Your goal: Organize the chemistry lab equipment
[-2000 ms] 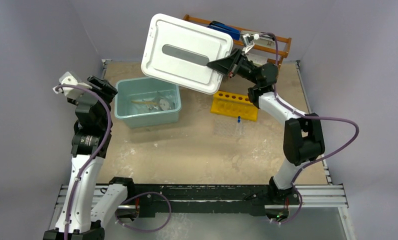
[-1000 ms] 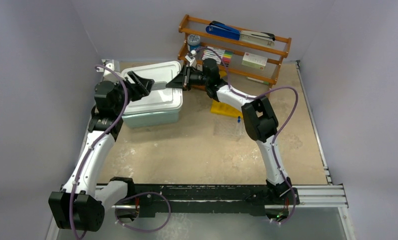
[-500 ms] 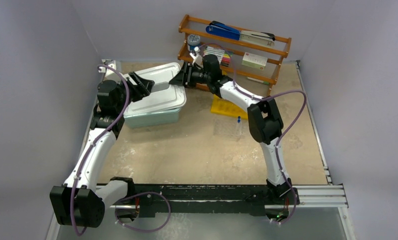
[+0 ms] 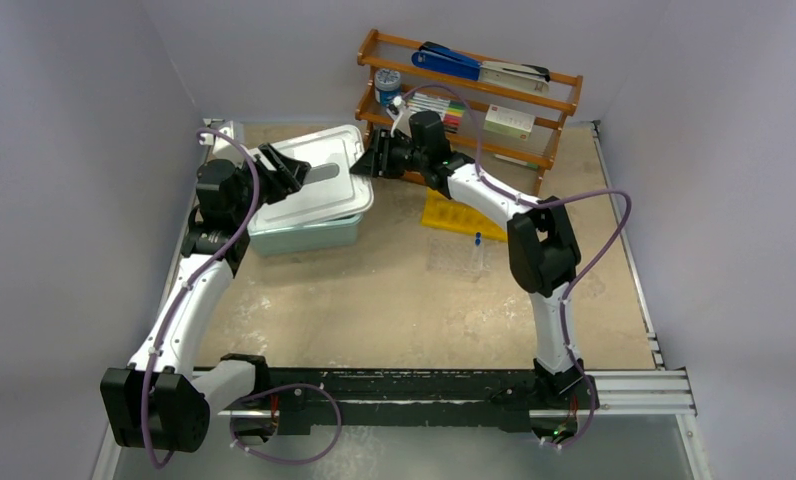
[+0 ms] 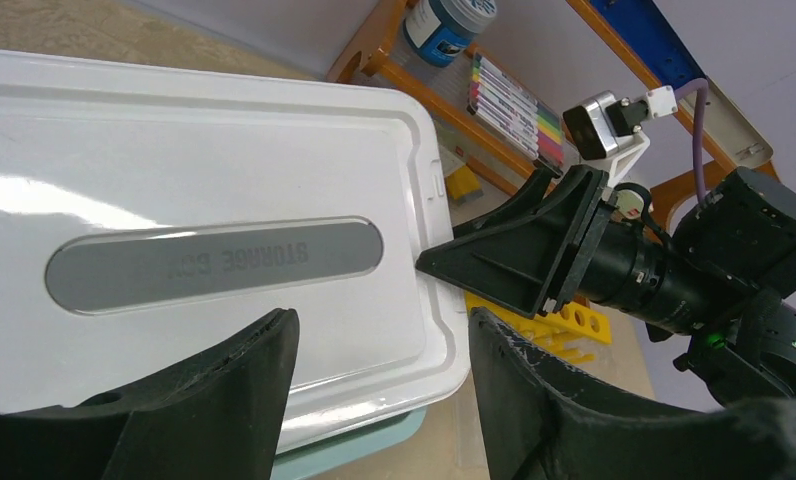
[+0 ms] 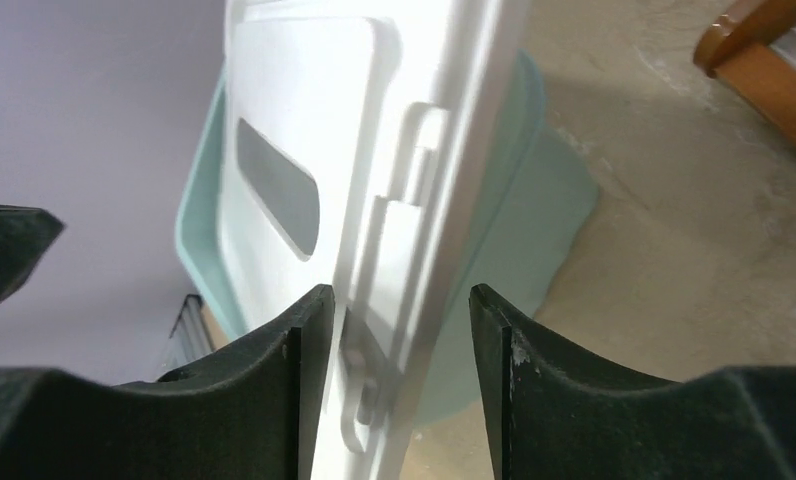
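The white lid (image 4: 314, 185) lies askew on the teal bin (image 4: 304, 235), its right edge overhanging. My right gripper (image 4: 376, 160) is open, its jaws straddling the lid's right edge (image 6: 414, 200); there is a gap on one side. My left gripper (image 4: 284, 168) is open and empty, hovering over the lid's left part (image 5: 224, 150). The yellow holed rack (image 4: 454, 215) lies right of the bin, also in the left wrist view (image 5: 564, 320). A square clear dish (image 4: 459, 255) with a small blue-capped item sits in front of it. The flask, tube and Y-connector are hidden.
A wooden shelf (image 4: 474, 90) stands at the back with a blue stapler (image 4: 444, 60), coloured markers (image 4: 444, 108) and a blue-lidded jar (image 4: 387, 80), close behind my right wrist. Grey walls enclose the table on three sides.
The lid, held high by my right gripper two seconds ago, has come down onto the bin. My left arm swung in over it. My right gripper has backed slightly right.
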`<action>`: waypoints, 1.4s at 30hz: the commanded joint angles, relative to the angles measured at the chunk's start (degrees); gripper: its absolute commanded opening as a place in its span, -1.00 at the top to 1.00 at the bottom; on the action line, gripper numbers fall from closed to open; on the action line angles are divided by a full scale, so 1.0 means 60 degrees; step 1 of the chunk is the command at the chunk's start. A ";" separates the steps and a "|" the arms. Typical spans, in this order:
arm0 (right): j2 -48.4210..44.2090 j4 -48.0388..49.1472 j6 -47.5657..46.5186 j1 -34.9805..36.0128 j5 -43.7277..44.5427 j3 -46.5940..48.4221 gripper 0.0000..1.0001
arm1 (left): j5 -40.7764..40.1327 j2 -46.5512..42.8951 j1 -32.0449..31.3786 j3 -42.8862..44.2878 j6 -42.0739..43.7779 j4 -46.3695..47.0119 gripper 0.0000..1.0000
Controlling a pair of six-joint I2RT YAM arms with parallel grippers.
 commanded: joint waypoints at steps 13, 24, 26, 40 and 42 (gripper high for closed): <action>-0.0689 -0.1729 -0.2585 0.0246 0.2935 0.0242 0.02 | 0.0272 0.0091 0.0031 -0.0073 -0.0031 0.0564 -0.23; -0.0595 -0.2011 -0.2602 0.0791 0.2907 0.0797 0.39 | 0.0223 0.0081 0.0024 -0.0110 0.0095 0.0375 -0.22; -0.0675 -0.2037 -0.2583 0.0902 0.2924 0.0843 0.40 | 0.0209 0.0116 0.0031 -0.0085 0.0073 0.0350 -0.22; -0.1053 -0.2041 -0.2412 0.1207 0.3353 0.0498 -0.08 | -0.0372 0.0343 0.0031 -0.0517 -0.0693 0.0294 -0.22; -0.1085 -0.2100 -0.2436 0.1215 0.3518 0.0497 -0.08 | -0.0524 0.0286 0.0031 -0.0575 -0.0697 0.0253 -0.22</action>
